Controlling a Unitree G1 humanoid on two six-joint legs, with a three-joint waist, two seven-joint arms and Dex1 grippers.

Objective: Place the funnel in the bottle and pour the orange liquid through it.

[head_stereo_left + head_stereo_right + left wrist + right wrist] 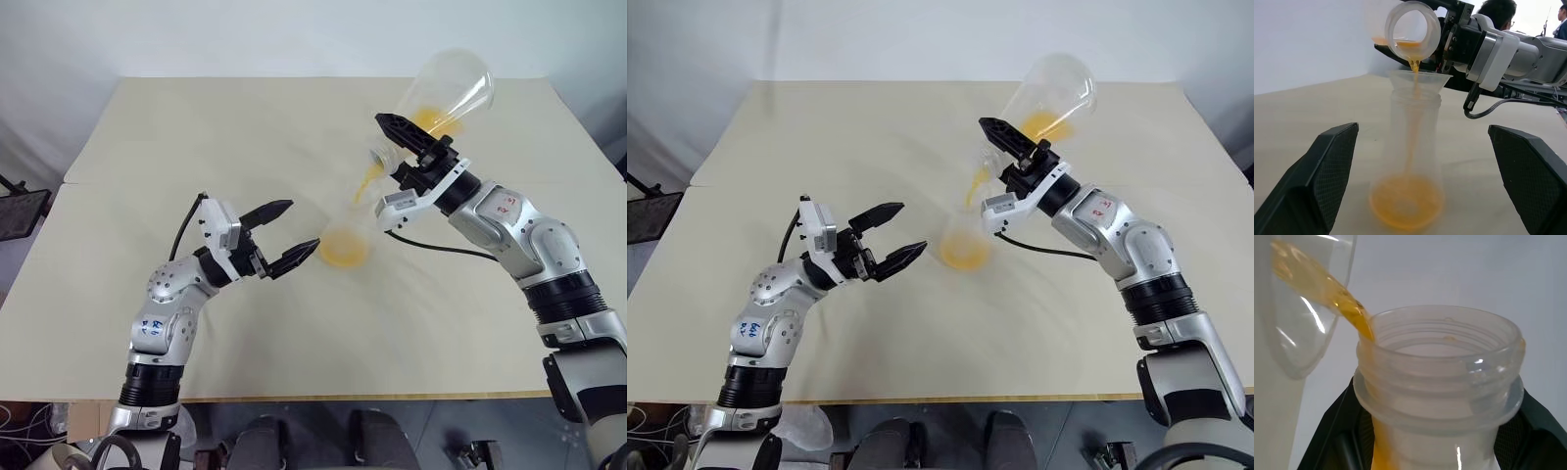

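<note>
The clear bottle (pixel 345 233) stands upright on the table, with the clear funnel (pixel 1420 80) seated in its mouth. My right gripper (pixel 394 149) is shut on the neck of a second clear flask (pixel 446 93), tilted mouth-down above the funnel. A thin stream of the orange liquid (pixel 1414 62) runs from that flask's mouth into the funnel and gathers as a pool (pixel 345 255) on the bottle's floor. More orange sits inside the tilted flask (pixel 1043 123). My left gripper (pixel 305 224) is open just left of the bottle, its fingers (pixel 1332 171) apart from it on either side.
The cream table (pixel 196 127) stretches wide to the left and behind the bottle. A dark object (pixel 20 211) sits off the table's left edge. A person's head (pixel 1498 12) shows behind my right arm. A black cable (pixel 441 250) trails from the right wrist.
</note>
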